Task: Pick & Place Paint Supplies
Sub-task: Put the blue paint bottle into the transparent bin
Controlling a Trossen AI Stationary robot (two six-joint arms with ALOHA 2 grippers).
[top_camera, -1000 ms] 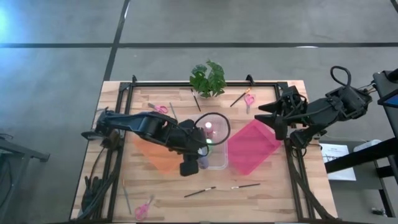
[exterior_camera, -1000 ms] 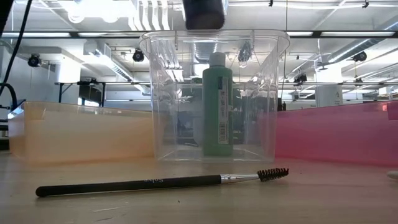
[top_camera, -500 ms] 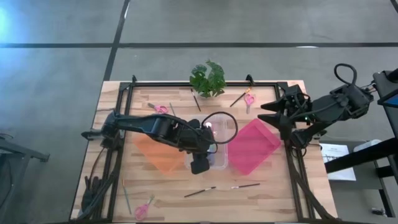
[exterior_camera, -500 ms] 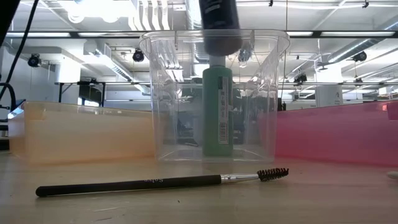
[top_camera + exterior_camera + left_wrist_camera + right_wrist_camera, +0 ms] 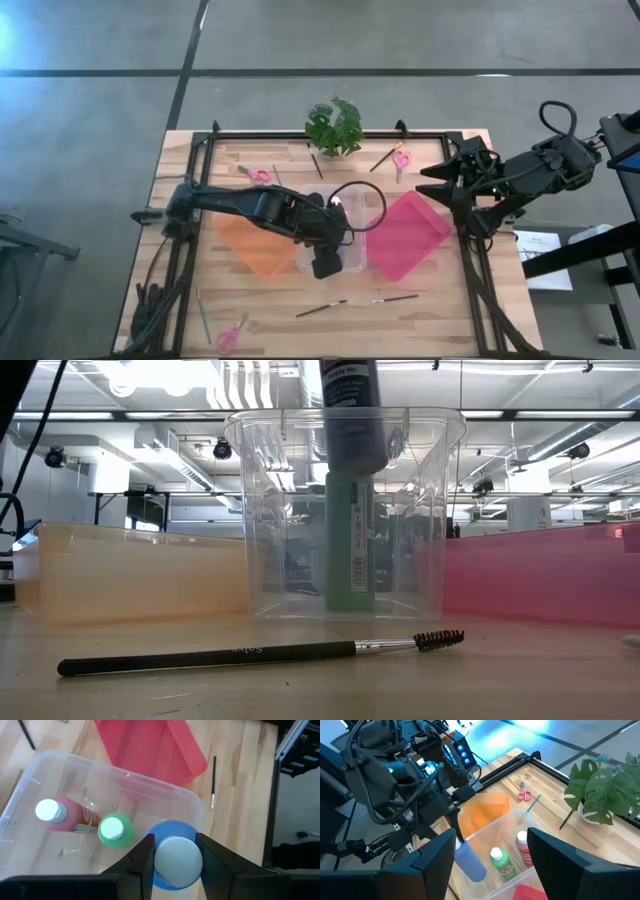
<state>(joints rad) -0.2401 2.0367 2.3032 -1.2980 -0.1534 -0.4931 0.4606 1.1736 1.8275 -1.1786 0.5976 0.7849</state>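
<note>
The left hand (image 5: 172, 862) pinches one blue paint bottle (image 5: 172, 857) over the clear bin (image 5: 30, 775), which holds two bottles: one pink (image 5: 65, 815), one green (image 5: 115, 830). The right hand (image 5: 490, 855), fingers spread, waits above the right side of the desk (image 5: 440, 300).

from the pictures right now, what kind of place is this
Most likely a robotics lab or workshop in a large industrial hall. The low view shows exposed ceiling ducts and strip lights. The high view shows a wooden table on a bare concrete floor, with two robot arms mounted at its sides.
</note>
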